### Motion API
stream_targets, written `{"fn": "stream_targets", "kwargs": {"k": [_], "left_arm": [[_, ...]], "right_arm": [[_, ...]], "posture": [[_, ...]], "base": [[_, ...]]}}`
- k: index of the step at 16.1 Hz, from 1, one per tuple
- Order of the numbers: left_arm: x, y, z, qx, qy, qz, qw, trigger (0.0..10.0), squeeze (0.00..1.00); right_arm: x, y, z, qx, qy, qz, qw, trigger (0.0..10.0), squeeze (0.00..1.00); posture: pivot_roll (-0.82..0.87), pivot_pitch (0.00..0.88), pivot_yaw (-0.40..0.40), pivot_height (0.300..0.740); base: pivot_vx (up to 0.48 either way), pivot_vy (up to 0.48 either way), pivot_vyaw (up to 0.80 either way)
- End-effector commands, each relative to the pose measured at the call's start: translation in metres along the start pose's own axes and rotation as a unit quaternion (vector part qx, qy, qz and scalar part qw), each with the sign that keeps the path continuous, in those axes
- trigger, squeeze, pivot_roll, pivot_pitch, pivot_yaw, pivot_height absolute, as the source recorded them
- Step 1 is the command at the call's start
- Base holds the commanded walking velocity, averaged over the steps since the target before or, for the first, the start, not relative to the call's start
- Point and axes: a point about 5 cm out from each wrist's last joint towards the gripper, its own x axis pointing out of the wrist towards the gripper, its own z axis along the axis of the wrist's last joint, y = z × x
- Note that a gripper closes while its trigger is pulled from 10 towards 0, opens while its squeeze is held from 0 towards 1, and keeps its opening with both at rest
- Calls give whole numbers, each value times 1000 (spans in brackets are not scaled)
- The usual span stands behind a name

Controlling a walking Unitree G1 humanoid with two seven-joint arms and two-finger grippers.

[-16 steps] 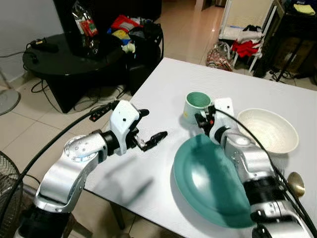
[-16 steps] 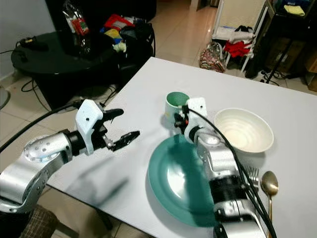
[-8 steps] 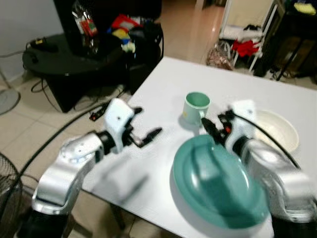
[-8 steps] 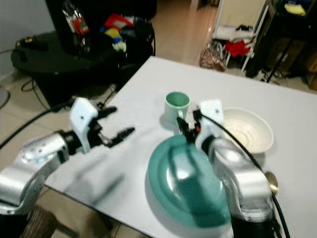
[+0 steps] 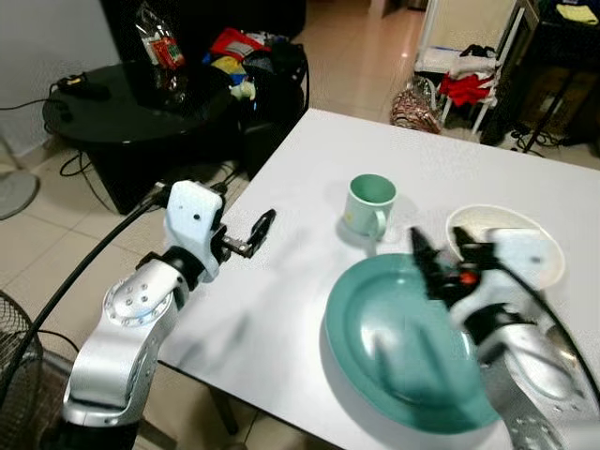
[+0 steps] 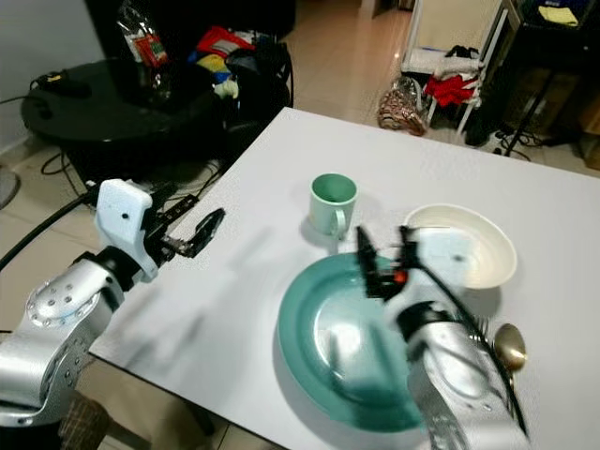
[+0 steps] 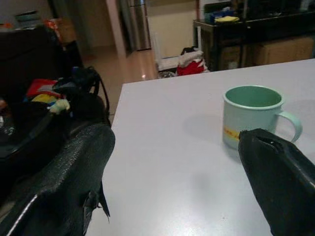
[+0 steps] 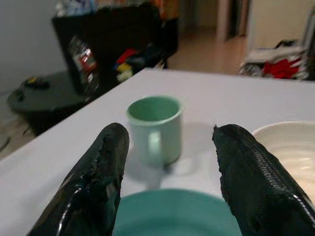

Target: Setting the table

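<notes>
Bright, even indoor light (right arm (image 5: 511, 319) motion-blurred).

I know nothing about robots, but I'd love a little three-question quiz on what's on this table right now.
1. True or false: the green mug stands on the teal plate.
2. Which dish lies nearest the gold spoon? A) mug B) white bowl C) neither, both equally far
3. Fill in: the right gripper hangs over the far rim of the ____, its fingers spread apart.

Key:
1. False; the mug stands on the white table, beyond the plate.
2. B
3. plate; the left gripper hangs open near the table's left edge.
</notes>
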Motion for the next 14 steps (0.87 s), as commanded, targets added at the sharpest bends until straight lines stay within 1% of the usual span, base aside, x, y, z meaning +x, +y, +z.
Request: {"fn": "stream_targets", "kwargs": {"k": [1,2,3,5,8,10,13,14], "left_arm": [[-1,0,5,15,-12,7,1000,10000,0],[-1,0,5,16,-12,9,1000,10000,0],[-2,1,5,19,-12,16,1000,10000,0],[-4,1,5,22,-11,20,1000,10000,0],[-7,3,4,30,-9,24,999,10000,0],[-6,3,5,33,-10,23,999,10000,0],[-4,2,7,28,-12,24,999,10000,0],[-2,2,6,24,-12,25,999,10000,0]], "right_arm": [[-8,-7,7,-3,-22,-23,1000,10000,0],[-9,-7,7,0,-24,-23,999,10000,0],[-13,-4,2,1,-24,-21,999,10000,0],[-13,-2,1,1,-29,-5,1000,10000,0],[-16,0,-4,8,-17,9,1000,10000,0],[-16,-1,-6,9,-17,6,1000,10000,0],[-16,-4,-8,-3,-12,0,1000,10000,0],[-16,-7,-8,-9,-11,-7,1000,10000,0]], "posture": [[17,0,31,740],[17,0,31,740],[20,0,28,740],[26,0,24,740],[35,0,18,740],[34,0,22,740],[31,0,26,740],[31,0,25,740]], "base": [[0,-480,-550],[0,-480,-550],[0,-480,-606],[0,-480,0],[0,-480,0],[0,-480,0],[0,-480,0],[0,-480,0]]}}
